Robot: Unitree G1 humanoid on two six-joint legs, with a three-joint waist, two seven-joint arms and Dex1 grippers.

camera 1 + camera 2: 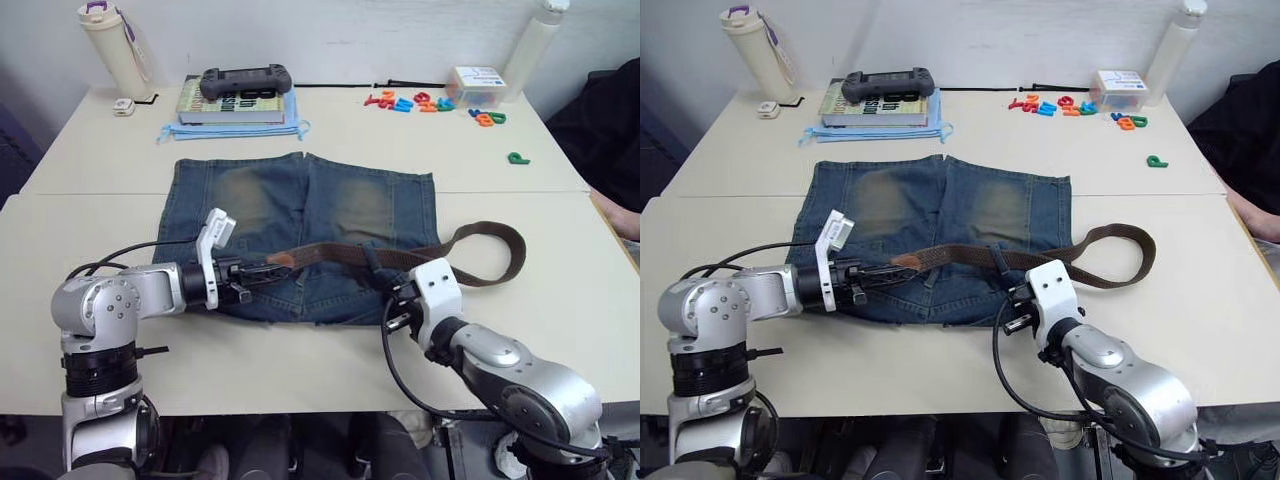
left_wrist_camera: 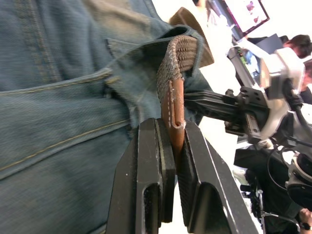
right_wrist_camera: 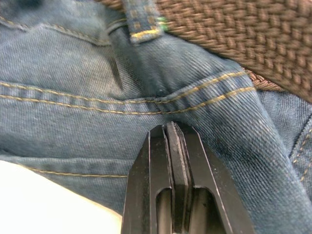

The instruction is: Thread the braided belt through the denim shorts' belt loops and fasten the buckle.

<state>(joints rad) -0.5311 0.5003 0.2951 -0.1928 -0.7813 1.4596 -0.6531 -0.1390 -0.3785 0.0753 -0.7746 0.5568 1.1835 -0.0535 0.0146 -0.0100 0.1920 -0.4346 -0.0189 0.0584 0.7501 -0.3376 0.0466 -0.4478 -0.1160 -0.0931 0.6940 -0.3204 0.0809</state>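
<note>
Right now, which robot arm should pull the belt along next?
The left, probably. The left gripper is already shut on the tan tip of the braided belt, just past a belt loop. The right gripper is shut on the denim shorts, holding the waistband.

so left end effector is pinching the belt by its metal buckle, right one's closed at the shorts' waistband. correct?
Not quite. The left end effector is shut on the tan leather tip of the braided belt, not on a metal buckle; the left wrist view shows stitched leather between its fingers. The rest holds: the right end effector is closed at the waistband of the denim shorts.
</note>
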